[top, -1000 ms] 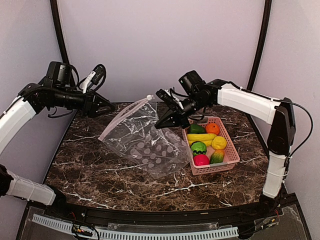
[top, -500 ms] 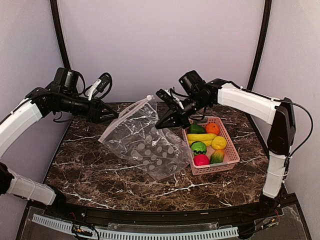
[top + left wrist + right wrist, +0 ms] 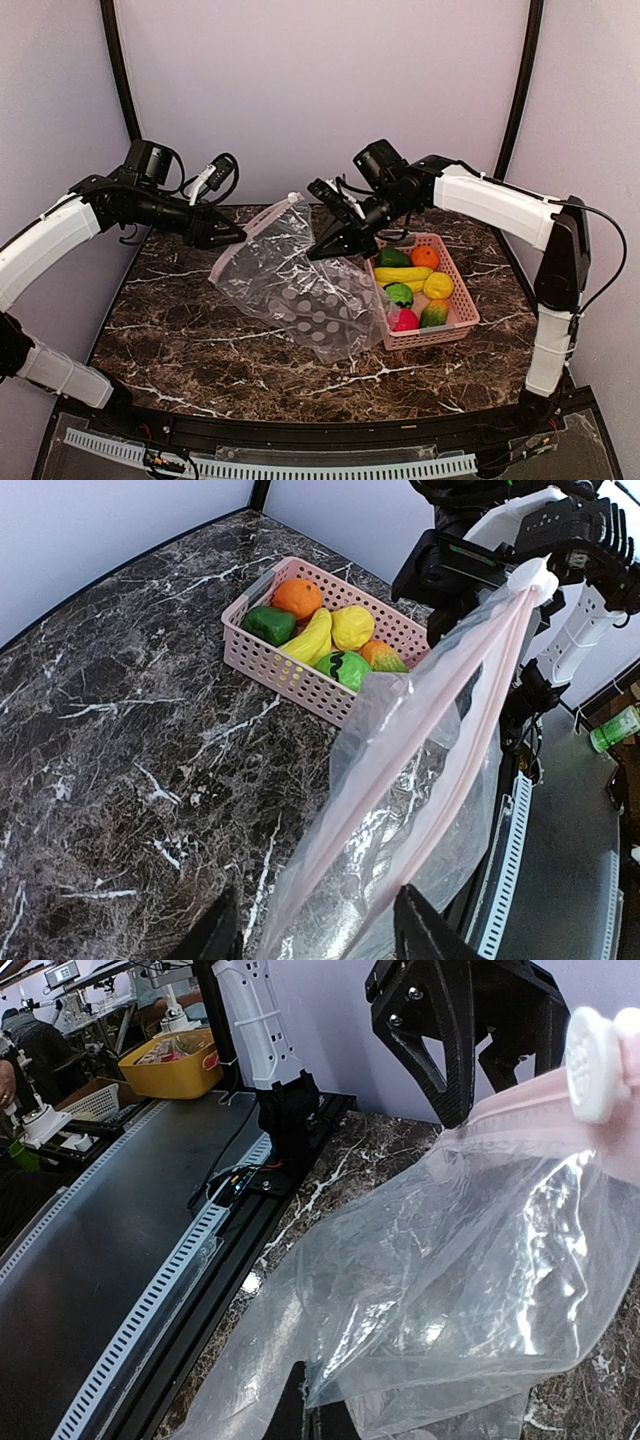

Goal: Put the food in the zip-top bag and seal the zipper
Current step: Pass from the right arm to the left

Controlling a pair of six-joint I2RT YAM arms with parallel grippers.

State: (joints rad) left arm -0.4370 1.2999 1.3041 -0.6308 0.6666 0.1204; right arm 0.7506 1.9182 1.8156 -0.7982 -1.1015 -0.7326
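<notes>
The clear dotted zip-top bag (image 3: 310, 290) hangs over the table, its lower part resting on the marble. Its pink zipper (image 3: 430, 720) with a white slider (image 3: 293, 198) runs along the raised mouth. My right gripper (image 3: 322, 248) is shut on the bag's edge, and it shows pinched in the right wrist view (image 3: 320, 1425). My left gripper (image 3: 232, 237) is open with the mouth end of the bag between its fingers (image 3: 415, 930). The food lies in the pink basket (image 3: 455, 320): orange (image 3: 425, 257), banana (image 3: 402, 274), lemon (image 3: 437, 285), melon (image 3: 398, 294).
The basket stands at the right of the marble table (image 3: 200, 330), and the bag's lower right corner overlaps its left rim. The green pepper (image 3: 393, 257), red-pink fruit (image 3: 405, 320) and mango (image 3: 434, 313) also lie in it. The wall stands close behind.
My left gripper has moved right and down until the bag's mouth end sits between its fingers. The bag has swung right against the basket. The right arm has barely moved.
</notes>
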